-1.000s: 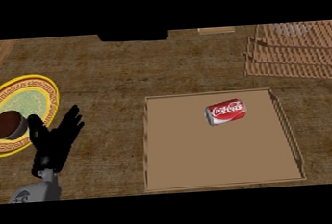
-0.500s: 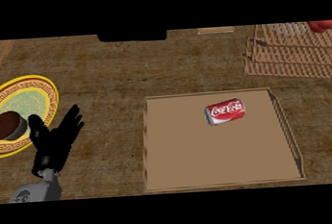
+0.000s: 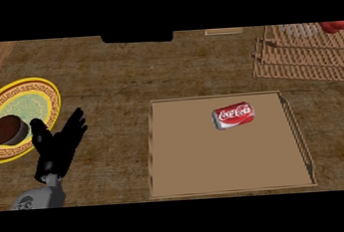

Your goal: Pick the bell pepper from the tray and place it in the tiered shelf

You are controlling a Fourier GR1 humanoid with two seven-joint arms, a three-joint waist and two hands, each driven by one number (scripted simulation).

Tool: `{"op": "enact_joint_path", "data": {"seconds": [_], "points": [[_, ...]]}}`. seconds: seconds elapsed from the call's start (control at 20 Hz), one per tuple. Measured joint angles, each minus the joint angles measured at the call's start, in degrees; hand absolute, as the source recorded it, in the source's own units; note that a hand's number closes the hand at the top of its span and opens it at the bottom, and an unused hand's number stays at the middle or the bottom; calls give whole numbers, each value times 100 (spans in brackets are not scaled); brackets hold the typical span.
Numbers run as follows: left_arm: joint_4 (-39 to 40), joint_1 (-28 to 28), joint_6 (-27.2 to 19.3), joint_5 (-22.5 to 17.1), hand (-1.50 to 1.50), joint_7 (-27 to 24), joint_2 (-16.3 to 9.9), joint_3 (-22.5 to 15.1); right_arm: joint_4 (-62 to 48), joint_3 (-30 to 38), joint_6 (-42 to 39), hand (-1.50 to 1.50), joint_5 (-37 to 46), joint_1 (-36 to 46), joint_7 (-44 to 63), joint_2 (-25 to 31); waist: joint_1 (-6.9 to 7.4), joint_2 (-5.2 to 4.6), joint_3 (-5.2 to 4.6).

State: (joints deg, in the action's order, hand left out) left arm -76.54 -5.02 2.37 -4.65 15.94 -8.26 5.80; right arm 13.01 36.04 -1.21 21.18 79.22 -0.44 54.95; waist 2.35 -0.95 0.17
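In the head view, a red shape taken to be the bell pepper (image 3: 335, 25) is seen at the top right edge, over the slatted tiered shelf (image 3: 307, 55); whether it rests there or is held cannot be told. The tray (image 3: 231, 184) carries only a red soda can (image 3: 233, 115), so the task is judged nearly done. The left robot hand (image 3: 58, 142) is spread, fingers up, holding nothing, resting beside the yellow-rimmed plate (image 3: 44, 91) on the bench (image 3: 128, 66). The right robot hand is not shown.

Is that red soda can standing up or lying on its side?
On its side: the can lies in the tray, its long printed side facing up.
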Motion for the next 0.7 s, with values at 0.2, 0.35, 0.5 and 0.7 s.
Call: {"op": "enact_joint_path", "data": {"seconds": [0.2, 0.35, 0.5, 0.7], "points": [[-46, 34, -18, 14, 0, 2, 19, -14, -22, 191, 314, -150, -111, -159, 118, 393, 1, -6, 3], [-124, 55, -49, 32, 0, 85, 29, -40, -90, 382, 409, -150, -247, -269, 251, 734, 10, -12, 6], [-184, 110, -22, 19, 0, 99, 31, -54, -182, 582, 255, -150, -416, -439, 311, 1087, 2, -12, 7], [-195, 73, 22, -34, 0, 176, -19, -13, -309, 788, -231, -150, -610, -771, 254, 1503, -17, -22, 15]]}}
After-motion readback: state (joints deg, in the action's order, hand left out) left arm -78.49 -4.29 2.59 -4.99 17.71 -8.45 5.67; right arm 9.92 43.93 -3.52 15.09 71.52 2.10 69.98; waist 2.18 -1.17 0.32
